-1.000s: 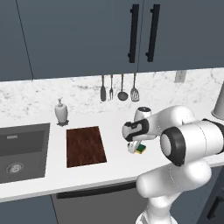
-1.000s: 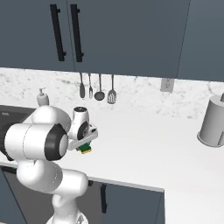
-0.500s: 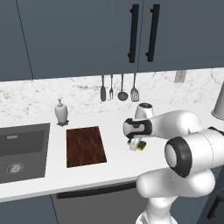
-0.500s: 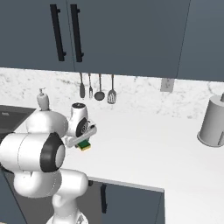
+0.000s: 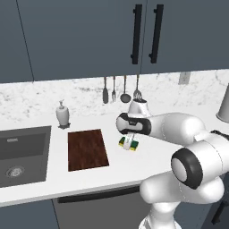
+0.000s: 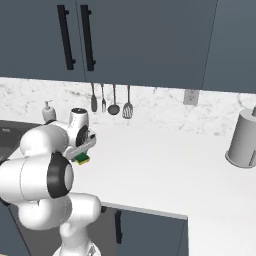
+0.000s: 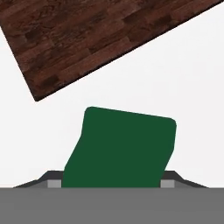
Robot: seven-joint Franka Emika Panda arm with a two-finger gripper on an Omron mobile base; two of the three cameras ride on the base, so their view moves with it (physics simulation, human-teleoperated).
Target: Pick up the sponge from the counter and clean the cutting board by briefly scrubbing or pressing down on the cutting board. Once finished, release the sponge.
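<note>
The sponge (image 5: 129,143), yellow beneath a dark green top layer, was seen between the jaws of the gripper (image 5: 129,142), which were clenched on its two sides, just to the right of the cutting board (image 5: 87,149) in the left base view. In the hand view the green top of the sponge (image 7: 121,148) was seen tilted, with a dark finger tip (image 7: 53,182) set against each lower side, and the corner of the cutting board (image 7: 96,37) lay beyond it, apart from the sponge, with bare white surface between them. Whether the sponge was lifted clear of the tabletop (image 5: 152,156) or resting on it could not be told. The board was laid flat on the white, lightly marbled tabletop, between the dark grey sink basin (image 5: 20,154) on its left and the sponge on its right. A small white soap dispenser (image 5: 63,115) was stood behind the board, near the backsplash. Four utensils (image 5: 120,91) were hung on the backsplash behind the arm. In the right base view the sponge (image 6: 83,159) was seen under the gripper (image 6: 83,157), near the front-left part of the tabletop (image 6: 165,160), and a grey cylindrical canister (image 6: 244,140) was stood well apart at the far right.
</note>
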